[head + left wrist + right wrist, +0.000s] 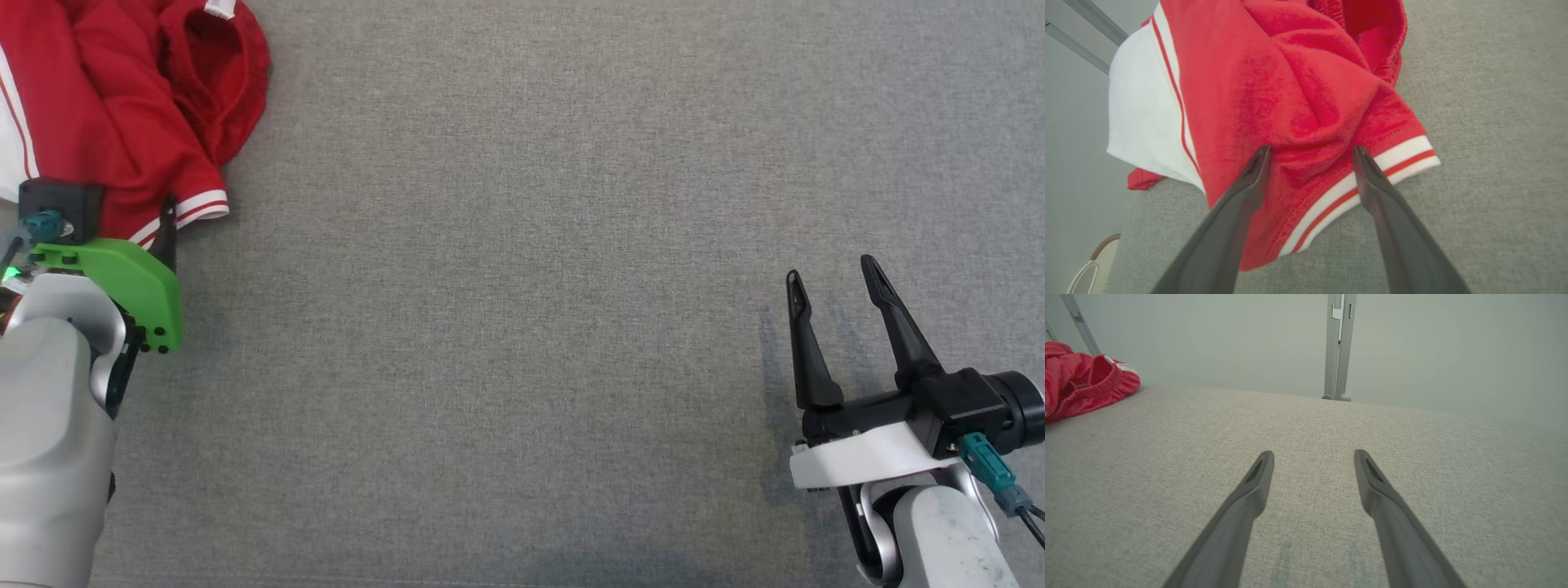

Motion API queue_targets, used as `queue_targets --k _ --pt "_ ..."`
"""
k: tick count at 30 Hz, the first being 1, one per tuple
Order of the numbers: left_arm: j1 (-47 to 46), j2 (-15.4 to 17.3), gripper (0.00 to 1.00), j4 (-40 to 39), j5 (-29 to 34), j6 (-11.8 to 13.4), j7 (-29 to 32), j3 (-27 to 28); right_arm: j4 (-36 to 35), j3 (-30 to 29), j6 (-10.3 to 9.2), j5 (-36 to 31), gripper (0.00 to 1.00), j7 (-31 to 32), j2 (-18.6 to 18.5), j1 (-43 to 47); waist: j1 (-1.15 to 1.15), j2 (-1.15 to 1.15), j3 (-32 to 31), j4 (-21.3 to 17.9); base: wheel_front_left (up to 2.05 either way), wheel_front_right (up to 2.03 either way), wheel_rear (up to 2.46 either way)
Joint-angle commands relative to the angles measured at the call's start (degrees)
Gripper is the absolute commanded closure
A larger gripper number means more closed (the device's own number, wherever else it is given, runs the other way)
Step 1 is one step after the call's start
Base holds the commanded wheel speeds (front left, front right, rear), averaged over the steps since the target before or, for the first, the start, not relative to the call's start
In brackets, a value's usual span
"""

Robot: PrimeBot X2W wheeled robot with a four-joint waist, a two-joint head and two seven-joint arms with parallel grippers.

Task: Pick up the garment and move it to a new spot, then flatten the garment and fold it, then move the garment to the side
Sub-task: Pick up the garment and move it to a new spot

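Evidently you are only starting: the garment (106,106) is lying crumpled, unlifted, at ten o'clock, left gripper (1310,153) hovering spread over its hem (1396,161), right gripper (829,271) idling spread at four o'clock.

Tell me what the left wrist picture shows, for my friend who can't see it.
A crumpled red garment with white stripes lies on a grey cloth surface. The left end effector is open, its two dark fingers pointing at the striped hem.

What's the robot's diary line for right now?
left gripper: open, over garment hem | right gripper: open, empty, over grey surface | garment: crumpled, not lifted
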Motion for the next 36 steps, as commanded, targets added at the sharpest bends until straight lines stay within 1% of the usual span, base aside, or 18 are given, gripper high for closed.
queue_targets --k 1,7,8,9,10,11,17,21,29,36 --pt "-1.30 0.82 0.00 0.72 0.03 -0.08 -0.54 -0.07 -0.38 0.02 0.00 -0.56 0.00 -0.18 -0.18 0.28 0.00 0.13 0.56 -0.50 0.00 0.00 0.00" --pt "-3.63 0.05 0.00 7.78 -0.66 2.09 -3.19 0.75 -0.36 -0.04 0.00 -0.63 0.00 -0.18 -0.18 0.86 0.00 0.13 0.84 -0.90 0.00 0.00 0.00" --pt "-3.95 -0.02 0.07 8.78 -0.83 2.33 -3.75 0.87 -0.32 -0.02 0.00 -0.55 0.00 -0.18 -0.18 0.84 0.00 0.13 0.79 -0.98 0.00 0.00 0.00" --pt "-4.24 -0.21 0.51 9.64 -1.15 2.42 -4.33 1.04 -0.29 -0.03 0.00 -0.45 0.00 -0.18 -0.18 0.85 0.00 0.13 0.75 -1.03 0.00 0.00 0.00" --pt "-4.43 -0.44 0.78 10.51 -1.57 2.29 -4.82 1.25 -0.24 -0.11 0.00 -0.37 0.00 -0.18 -0.18 0.80 0.00 0.13 0.70 -1.06 0.00 0.00 0.00" --pt "-4.47 -0.71 1.00 11.26 -2.01 2.06 -5.27 1.43 -0.18 -0.17 0.00 -0.30 0.00 -0.18 -0.19 0.72 0.00 0.13 0.60 -1.05 0.00 0.00 0.00" --pt "-5.59 0.05 1.00 13.31 -2.36 1.31 -9.76 1.10 0.49 -0.33 0.00 0.41 0.00 -0.18 -0.18 0.87 0.00 0.13 -0.93 -0.34 0.00 0.00 0.00" --pt "-6.04 0.95 1.00 13.77 -2.03 0.88 -11.64 0.32 1.20 0.19 0.00 1.21 0.00 -0.18 -0.18 0.97 0.00 0.13 -3.03 0.39 0.00 0.00 0.00" --pt "-6.86 3.46 1.00 12.89 -1.40 0.34 -12.18 -1.76 2.80 0.99 0.00 2.96 0.00 -0.18 -0.18 1.92 0.00 0.13 -8.55 0.93 0.00 0.00 0.00" --pt "-7.85 5.88 1.00 10.23 -0.92 0.05 -11.72 -3.42 3.55 1.17 0.00 4.65 0.00 -0.18 -0.19 2.96 0.00 0.13 -13.04 0.16 0.00 0.00 0.00"
